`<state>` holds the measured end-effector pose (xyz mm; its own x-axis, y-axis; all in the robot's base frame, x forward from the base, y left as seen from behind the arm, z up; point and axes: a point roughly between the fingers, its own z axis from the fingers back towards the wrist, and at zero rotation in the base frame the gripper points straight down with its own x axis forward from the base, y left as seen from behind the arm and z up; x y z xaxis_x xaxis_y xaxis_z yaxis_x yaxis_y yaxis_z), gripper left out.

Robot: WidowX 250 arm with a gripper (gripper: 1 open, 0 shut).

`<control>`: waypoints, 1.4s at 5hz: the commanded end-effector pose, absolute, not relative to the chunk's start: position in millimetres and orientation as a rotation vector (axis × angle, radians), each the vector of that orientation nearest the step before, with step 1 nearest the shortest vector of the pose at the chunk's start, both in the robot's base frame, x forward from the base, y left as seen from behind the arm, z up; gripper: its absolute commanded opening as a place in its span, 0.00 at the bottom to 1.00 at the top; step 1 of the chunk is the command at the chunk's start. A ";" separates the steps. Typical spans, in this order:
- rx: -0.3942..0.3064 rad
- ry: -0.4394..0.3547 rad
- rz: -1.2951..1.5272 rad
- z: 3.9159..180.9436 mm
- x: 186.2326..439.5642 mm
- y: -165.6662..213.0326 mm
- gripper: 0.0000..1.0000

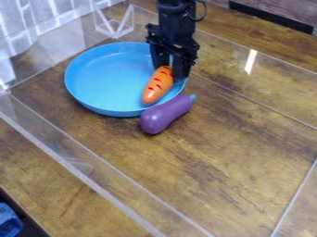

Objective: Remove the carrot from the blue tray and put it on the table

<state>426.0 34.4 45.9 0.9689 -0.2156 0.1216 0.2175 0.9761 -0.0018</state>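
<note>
The carrot (158,85) lies inside the blue tray (99,85), along its right side; the black gripper (172,63) meets its upper end, jaw spread unclear; a purple eggplant (166,114) sits just outside.

"What colour was the tray (102,78)?"

"Bright blue, all over. The carrot (156,86), at its three o'clock, was orange with small dark marks."

"And past the rim, at four o'clock?"

"The eggplant (165,113) was deep purple. The gripper (172,57), near twelve o'clock in the view, looked black."

"The table (223,167)?"

"Brown, with darker wood grain and whitish glare streaks from nine towards six o'clock."
</note>
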 end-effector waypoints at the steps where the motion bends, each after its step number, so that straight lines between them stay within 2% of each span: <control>1: 0.002 -0.175 -0.235 71.5 430.5 31.2 0.00; 3: 0.009 -0.173 -0.245 76.8 428.6 30.5 0.00; 7: 0.027 -0.216 -0.231 102.3 434.2 40.0 0.00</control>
<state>424.0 37.8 52.2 0.9694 -0.2280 0.0909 0.2281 0.9736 0.0088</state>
